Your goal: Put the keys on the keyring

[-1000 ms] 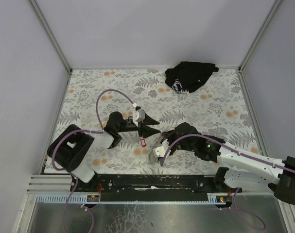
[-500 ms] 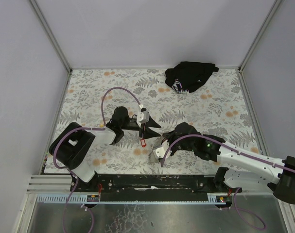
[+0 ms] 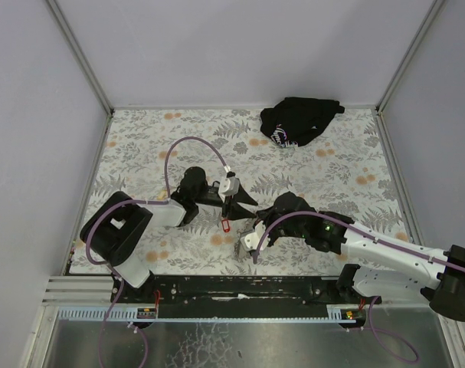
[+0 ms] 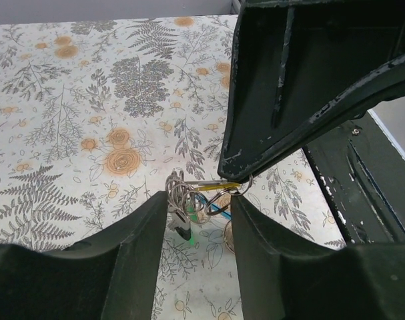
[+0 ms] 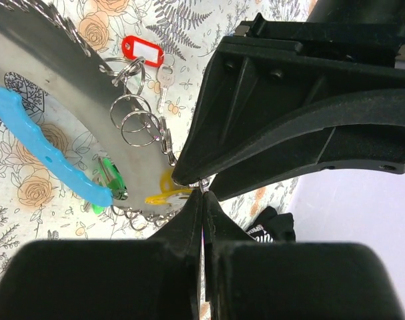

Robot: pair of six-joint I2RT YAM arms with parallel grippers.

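Note:
My right gripper point(image 5: 202, 193) is shut on a small metal ring of a hanging bunch. The bunch holds yellow, green and blue pieces on linked rings, apart from the red-tagged key point(image 5: 142, 51) on the table. They lie along a grey band point(image 5: 62, 80) with a light-blue section point(image 5: 35, 147). My left gripper point(image 4: 199, 200) is open, its fingertips just short of the bunch point(image 4: 189, 197). In the top view both grippers, left point(image 3: 243, 203) and right point(image 3: 249, 234), meet at the table's near middle, by the red tag point(image 3: 225, 224).
A black cloth bundle point(image 3: 299, 120) lies at the far right of the floral table cover point(image 3: 140, 138). A black rail point(image 3: 240, 287) runs along the near edge. Metal frame posts stand at the back corners.
My left gripper has moved a little to the right, closer to the right gripper and the bunch. The right gripper keeps its hold and has barely moved.

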